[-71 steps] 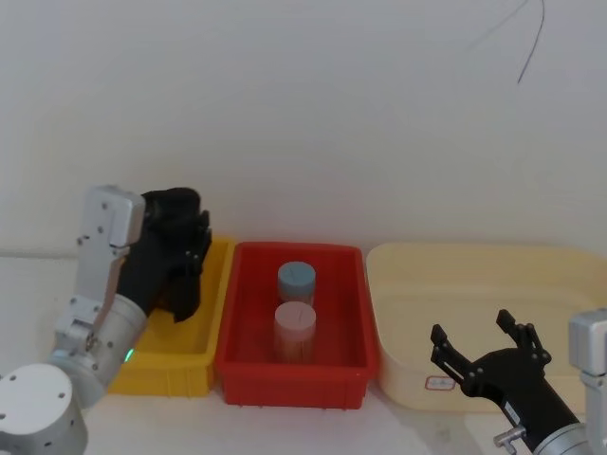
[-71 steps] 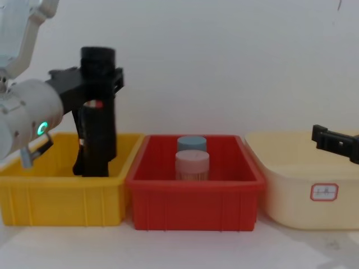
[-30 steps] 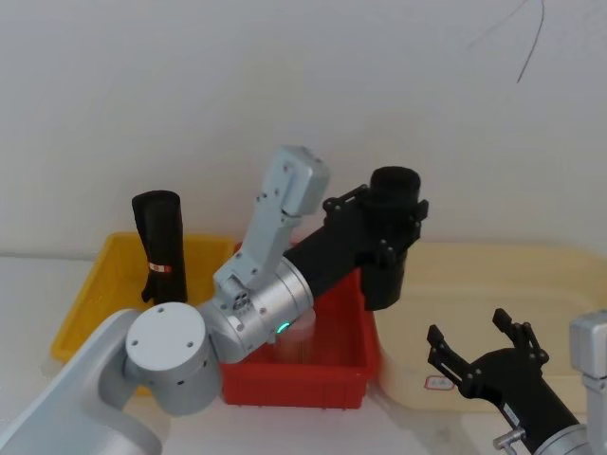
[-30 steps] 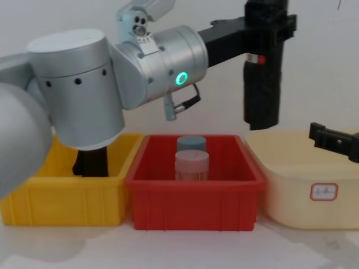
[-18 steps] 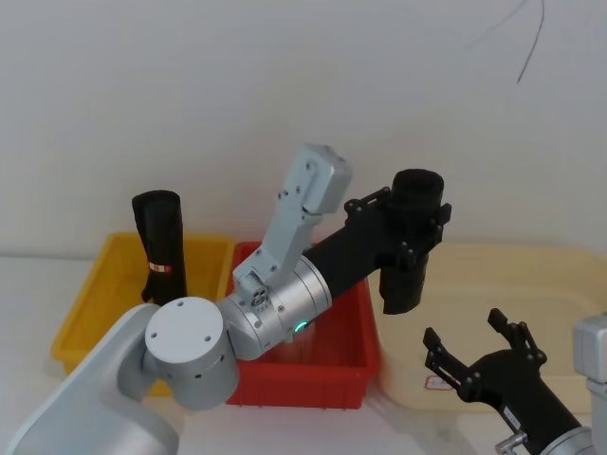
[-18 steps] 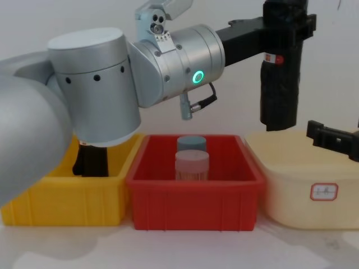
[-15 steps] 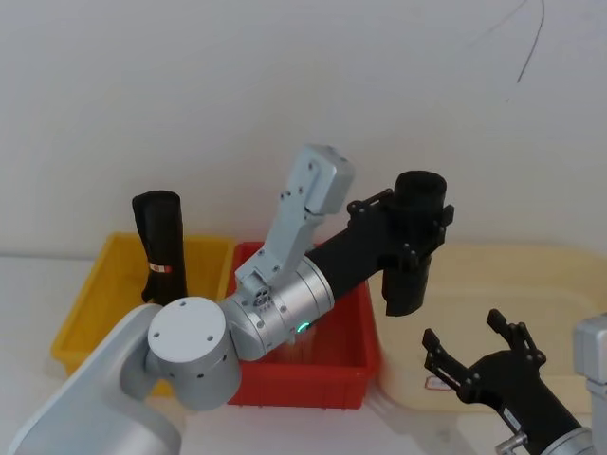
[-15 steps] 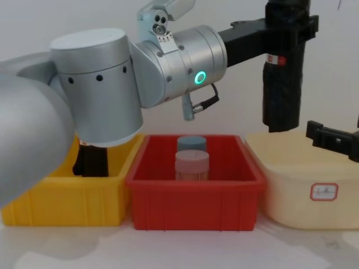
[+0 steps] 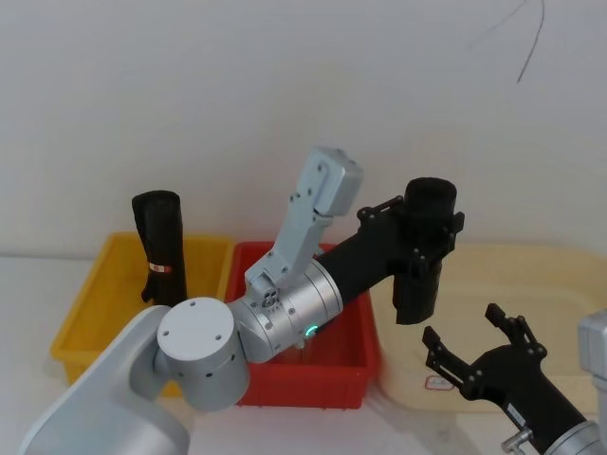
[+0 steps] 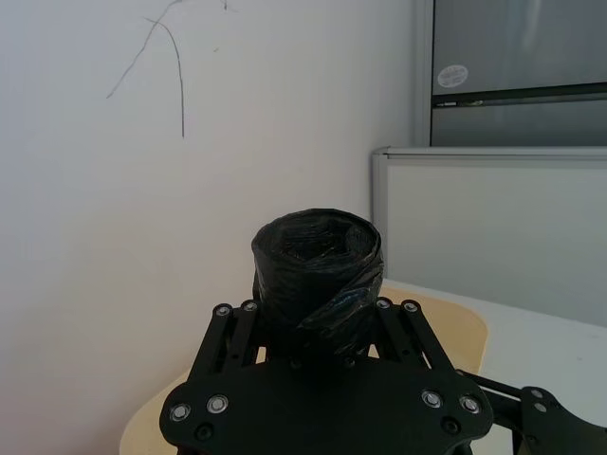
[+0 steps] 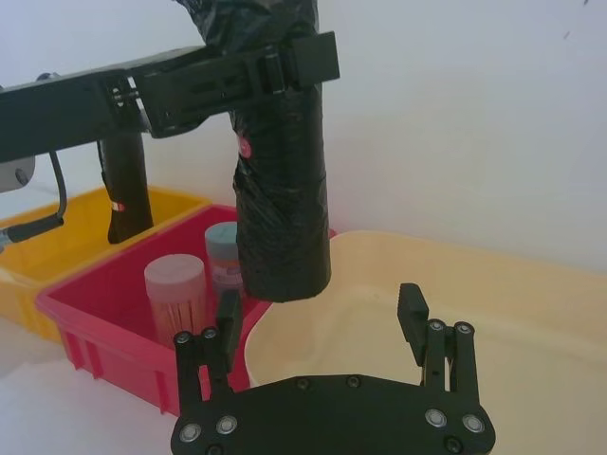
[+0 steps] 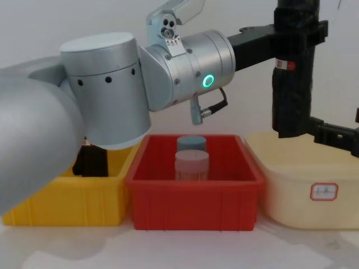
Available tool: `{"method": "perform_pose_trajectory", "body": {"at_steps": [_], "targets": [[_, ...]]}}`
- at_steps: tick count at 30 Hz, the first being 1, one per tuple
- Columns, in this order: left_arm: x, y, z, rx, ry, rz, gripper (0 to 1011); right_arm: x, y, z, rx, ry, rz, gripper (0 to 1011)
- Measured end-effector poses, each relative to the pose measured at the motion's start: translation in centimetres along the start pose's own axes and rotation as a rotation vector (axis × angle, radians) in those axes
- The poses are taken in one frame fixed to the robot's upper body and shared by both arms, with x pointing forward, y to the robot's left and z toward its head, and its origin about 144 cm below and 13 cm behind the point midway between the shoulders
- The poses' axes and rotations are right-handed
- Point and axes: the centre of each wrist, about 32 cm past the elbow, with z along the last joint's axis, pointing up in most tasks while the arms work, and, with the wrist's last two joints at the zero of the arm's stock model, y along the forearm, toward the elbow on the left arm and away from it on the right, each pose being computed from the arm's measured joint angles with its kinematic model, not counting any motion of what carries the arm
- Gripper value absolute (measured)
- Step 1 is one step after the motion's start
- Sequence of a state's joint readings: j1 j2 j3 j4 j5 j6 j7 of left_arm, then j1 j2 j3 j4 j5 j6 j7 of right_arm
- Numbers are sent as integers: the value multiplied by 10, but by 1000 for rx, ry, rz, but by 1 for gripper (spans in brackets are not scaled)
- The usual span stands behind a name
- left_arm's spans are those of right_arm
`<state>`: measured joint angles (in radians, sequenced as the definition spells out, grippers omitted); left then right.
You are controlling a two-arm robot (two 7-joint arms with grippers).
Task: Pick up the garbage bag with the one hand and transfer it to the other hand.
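Note:
The garbage bag is a black upright roll with a white-and-red band, held in the air over the left edge of the cream tub. My left gripper, on the green-ringed arm, is shut on the bag's upper part. The right wrist view shows the bag clamped by the left gripper, just beyond my right gripper. My right gripper stands open, low and in front of the bag, not touching it. In the chest view the bag hangs above the tub's rim.
A second black roll stands in the yellow bin at the left. The red bin in the middle holds a blue-lidded cup and a pink-lidded cup. The left arm's thick body spans above both bins.
The left arm has lifted the bag out of the yellow bin and carried it right, past the red bin to the cream tub's edge. The right gripper has stayed open in place.

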<state>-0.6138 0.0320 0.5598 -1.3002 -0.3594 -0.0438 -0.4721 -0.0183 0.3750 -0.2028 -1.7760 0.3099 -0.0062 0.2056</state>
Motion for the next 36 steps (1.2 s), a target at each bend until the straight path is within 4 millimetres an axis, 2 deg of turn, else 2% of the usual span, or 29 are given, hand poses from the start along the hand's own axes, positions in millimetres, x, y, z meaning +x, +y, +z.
{"method": "perform_pose_trajectory", "body": {"at_steps": [12,26,36], "targets": [[-1,-1,-1,3,10,-6,476,8,7,3,10,0,24,1000],[-1,-2,-2,4,15,-9,476,-3,54,7,-11,43,47,1001],[-1,-2,-2,5,16,-10,476,-7,75,10,10,41,55,1001]]}}
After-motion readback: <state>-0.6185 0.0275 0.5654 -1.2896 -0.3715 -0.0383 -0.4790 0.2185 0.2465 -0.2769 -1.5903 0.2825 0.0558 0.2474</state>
